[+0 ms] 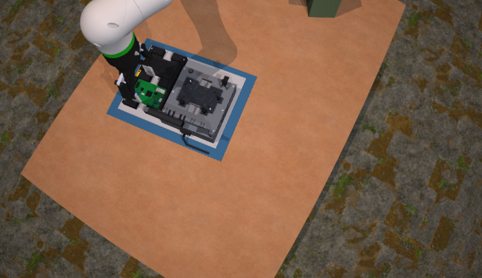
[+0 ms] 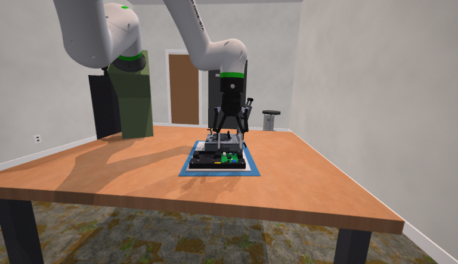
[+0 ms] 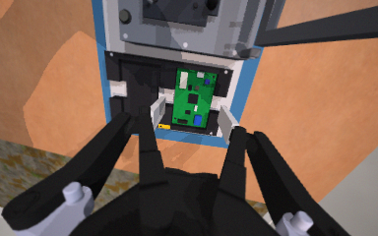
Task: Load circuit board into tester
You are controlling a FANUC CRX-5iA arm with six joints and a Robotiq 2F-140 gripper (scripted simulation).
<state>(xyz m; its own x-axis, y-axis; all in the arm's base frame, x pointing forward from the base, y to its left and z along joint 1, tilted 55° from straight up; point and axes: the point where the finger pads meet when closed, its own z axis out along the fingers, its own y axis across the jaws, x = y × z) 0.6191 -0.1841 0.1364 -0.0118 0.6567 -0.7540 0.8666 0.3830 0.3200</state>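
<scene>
Tool (image 1: 144, 85) (image 2: 230, 142) (image 3: 192, 109) parted, gripping nothing, its 2 fingertips straddling the circuit board (image 1: 150, 93) (image 2: 229, 158) (image 3: 194, 98), presumably to enter the recesses at its long edges. The board lies in the tray (image 1: 170, 92) (image 2: 216, 165); in the wrist view, the tester (image 1: 227, 101) (image 2: 222, 144) (image 3: 162, 39) sits at 12 o'clock.

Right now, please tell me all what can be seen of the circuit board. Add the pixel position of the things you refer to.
The circuit board (image 1: 150, 93) (image 2: 230, 157) (image 3: 194, 98) is a green rectangle, face up, with a white connector at the end toward the tester (image 1: 201, 95) (image 2: 223, 143) (image 3: 172, 36), plus black chips and blue parts. It lies in one pocket of the black tray (image 1: 169, 65) (image 2: 216, 165) (image 3: 139, 93). The open gripper (image 1: 142, 84) (image 2: 230, 146) (image 3: 192, 109) has a finger on either side, not touching it.
</scene>
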